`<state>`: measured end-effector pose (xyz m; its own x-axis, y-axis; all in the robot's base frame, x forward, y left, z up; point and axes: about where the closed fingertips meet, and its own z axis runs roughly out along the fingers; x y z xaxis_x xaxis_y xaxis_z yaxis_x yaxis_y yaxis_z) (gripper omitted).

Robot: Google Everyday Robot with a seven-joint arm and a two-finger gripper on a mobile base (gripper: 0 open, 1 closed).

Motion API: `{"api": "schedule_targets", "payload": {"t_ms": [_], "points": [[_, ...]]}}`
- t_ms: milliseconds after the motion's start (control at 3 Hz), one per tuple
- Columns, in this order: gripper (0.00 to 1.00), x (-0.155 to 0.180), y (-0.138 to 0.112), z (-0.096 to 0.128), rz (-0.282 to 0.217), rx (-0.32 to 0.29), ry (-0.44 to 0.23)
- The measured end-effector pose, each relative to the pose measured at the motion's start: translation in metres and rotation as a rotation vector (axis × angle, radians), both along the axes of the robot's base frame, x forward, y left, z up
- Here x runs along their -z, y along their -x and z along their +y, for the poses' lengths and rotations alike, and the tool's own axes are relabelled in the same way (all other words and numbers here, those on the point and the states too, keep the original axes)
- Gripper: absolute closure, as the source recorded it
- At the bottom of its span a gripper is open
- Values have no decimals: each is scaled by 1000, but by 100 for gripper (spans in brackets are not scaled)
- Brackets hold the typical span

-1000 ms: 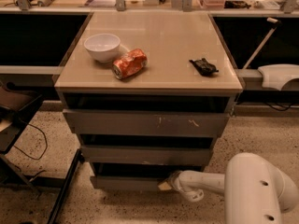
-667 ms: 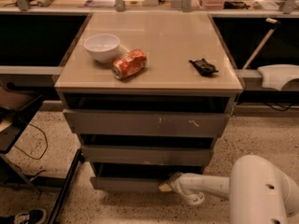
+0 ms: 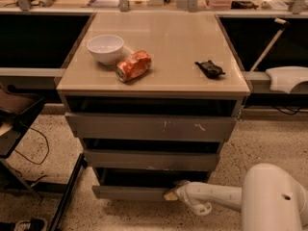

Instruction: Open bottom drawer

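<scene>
The bottom drawer (image 3: 127,192) is the lowest of three grey handleless fronts under the tan cabinet top (image 3: 173,32). It stands slightly out, with a dark gap above its plain panel. My gripper (image 3: 172,193) is at the right end of that panel, touching its front edge. The white arm (image 3: 216,197) reaches in from the lower right. Above are the mid drawer (image 3: 149,160) and the scratched top drawer (image 3: 149,127).
On the cabinet top lie a white bowl (image 3: 105,47), a crushed orange can (image 3: 134,65) and a small black object (image 3: 209,69). A black stand leg (image 3: 66,196) and a cable (image 3: 33,150) are on the speckled floor at left. A white device (image 3: 288,78) sits at right.
The arm's big white link has shifted a little to the right and down. The gripper stays at the bottom drawer's right end. The drawer front has slid out a little further.
</scene>
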<state>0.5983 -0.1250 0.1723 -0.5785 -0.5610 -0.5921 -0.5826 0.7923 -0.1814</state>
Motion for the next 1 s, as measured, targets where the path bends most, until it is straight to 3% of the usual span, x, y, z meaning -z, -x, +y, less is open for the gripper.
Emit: {"api": "schedule_targets", "payload": {"t_ms": [1000], "points": [[100,-2,8,-1,-7,4,3]]}}
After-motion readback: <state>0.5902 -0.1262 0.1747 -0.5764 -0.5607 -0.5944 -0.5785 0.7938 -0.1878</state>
